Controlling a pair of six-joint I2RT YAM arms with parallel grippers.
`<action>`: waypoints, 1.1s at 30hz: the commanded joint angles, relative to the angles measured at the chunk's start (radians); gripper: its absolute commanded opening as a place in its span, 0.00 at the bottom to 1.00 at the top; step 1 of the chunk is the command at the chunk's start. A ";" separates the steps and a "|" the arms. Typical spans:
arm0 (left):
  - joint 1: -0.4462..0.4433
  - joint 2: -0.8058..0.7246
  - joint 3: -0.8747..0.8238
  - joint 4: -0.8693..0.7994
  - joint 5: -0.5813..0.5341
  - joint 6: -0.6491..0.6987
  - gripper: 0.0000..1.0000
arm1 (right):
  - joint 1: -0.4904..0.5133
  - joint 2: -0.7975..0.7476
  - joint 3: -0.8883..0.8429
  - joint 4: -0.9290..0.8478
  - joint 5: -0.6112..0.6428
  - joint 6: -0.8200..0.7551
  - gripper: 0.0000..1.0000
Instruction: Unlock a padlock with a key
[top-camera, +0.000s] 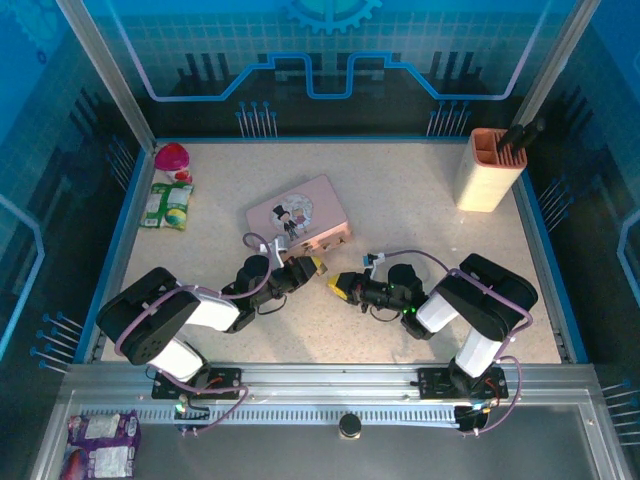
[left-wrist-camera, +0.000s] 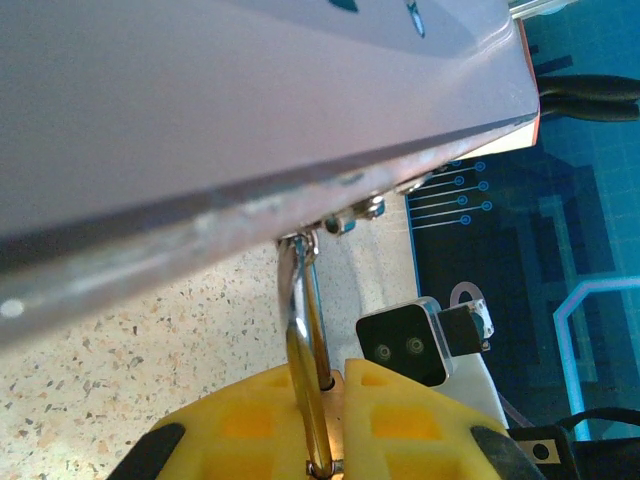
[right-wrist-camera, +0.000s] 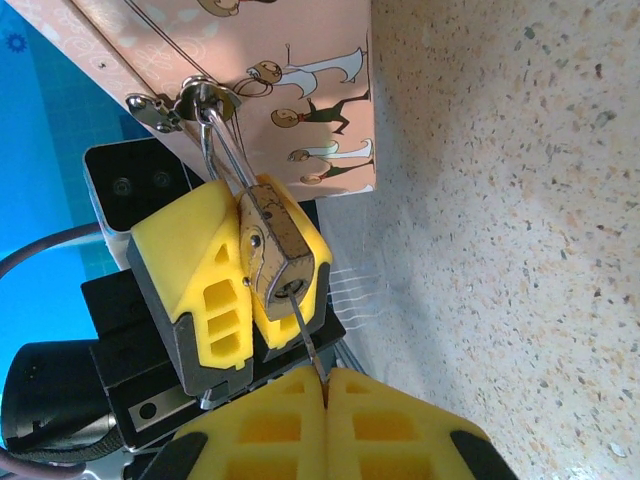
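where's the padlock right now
In the right wrist view's centre, the padlock hangs from the tin's latch, clamped in the left hand, key at its keyhole.

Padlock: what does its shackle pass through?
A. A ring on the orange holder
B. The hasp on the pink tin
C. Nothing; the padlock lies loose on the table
B: in the right wrist view the padlock has its shackle looped through the metal hasp at the edge of the tin.
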 joint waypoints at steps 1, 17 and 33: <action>-0.051 -0.054 0.005 0.103 0.090 0.018 0.00 | -0.007 -0.012 0.056 0.043 0.044 -0.012 0.00; -0.063 -0.130 -0.003 0.007 0.094 0.036 0.00 | -0.032 0.019 0.064 0.077 0.035 -0.003 0.00; -0.086 -0.111 0.012 0.025 0.106 0.025 0.00 | -0.028 0.034 0.080 0.094 0.027 0.008 0.00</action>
